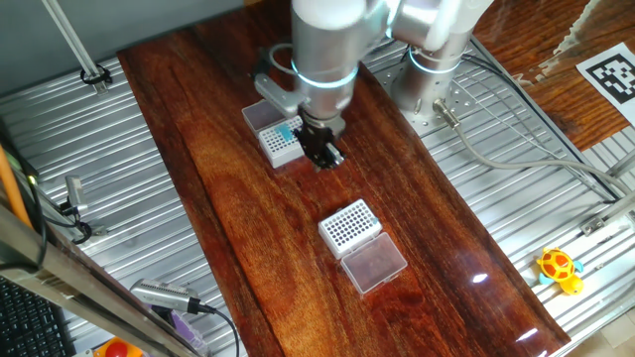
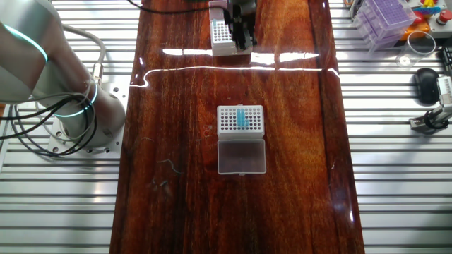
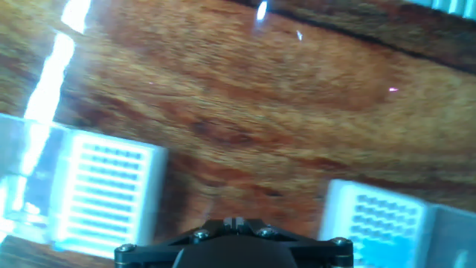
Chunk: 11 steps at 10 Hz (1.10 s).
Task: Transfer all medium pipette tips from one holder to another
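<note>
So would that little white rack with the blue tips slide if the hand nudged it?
Probably. The rack looks like small, light plastic standing loose on the glossy wooden table, so it would likely slide. It is squat and boxy, so tipping seems unlikely. The clear lid lying open against it might drag along.

Readable text: we find none in any view, no words, brands or numbers.
Sign: we see one black-and-white square marker tag (image 1: 609,75), a coded pattern without letters.
Stands on: a white sheet on the wooden board, right of the robot base (image 1: 429,87).
</note>
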Each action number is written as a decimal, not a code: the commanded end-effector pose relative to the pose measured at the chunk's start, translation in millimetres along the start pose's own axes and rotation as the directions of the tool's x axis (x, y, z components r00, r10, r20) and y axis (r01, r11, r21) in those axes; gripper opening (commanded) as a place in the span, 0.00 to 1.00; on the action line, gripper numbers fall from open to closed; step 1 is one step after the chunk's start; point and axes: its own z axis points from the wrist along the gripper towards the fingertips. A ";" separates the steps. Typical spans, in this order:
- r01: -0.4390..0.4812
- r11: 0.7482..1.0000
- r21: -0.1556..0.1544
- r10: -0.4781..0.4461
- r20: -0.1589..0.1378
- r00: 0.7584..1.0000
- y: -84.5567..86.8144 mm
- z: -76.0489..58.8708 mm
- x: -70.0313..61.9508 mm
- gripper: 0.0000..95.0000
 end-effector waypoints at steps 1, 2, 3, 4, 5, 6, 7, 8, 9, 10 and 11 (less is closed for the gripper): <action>0.022 1.000 -0.008 -0.022 0.007 1.000 -2.5 -1.0 1.3 0.00; 0.029 1.000 0.005 -0.029 0.007 1.000 -3.1 -1.3 1.5 0.00; 0.053 0.999 0.004 -0.053 0.003 0.999 -3.1 -1.3 1.5 0.20; 0.121 0.993 -0.002 -0.121 -0.011 0.993 -3.1 -1.3 1.5 0.20; 0.188 0.982 -0.008 -0.188 -0.019 0.982 -3.1 -1.3 1.5 0.20; 0.224 0.975 -0.013 -0.224 -0.016 0.974 -3.1 -1.3 1.5 0.20; 0.235 0.972 -0.018 -0.235 -0.016 0.972 -2.8 -2.0 1.3 0.20; 0.217 0.976 -0.032 -0.218 -0.009 0.976 9.7 -3.9 -1.0 0.20; 0.189 0.982 -0.028 -0.190 -0.012 0.982 30.4 -3.8 -2.4 0.20; 0.143 0.989 -0.027 -0.143 -0.013 0.990 66.6 -0.3 -3.2 0.20; 0.123 0.992 -0.027 -0.124 -0.012 0.992 84.7 2.6 -2.5 0.40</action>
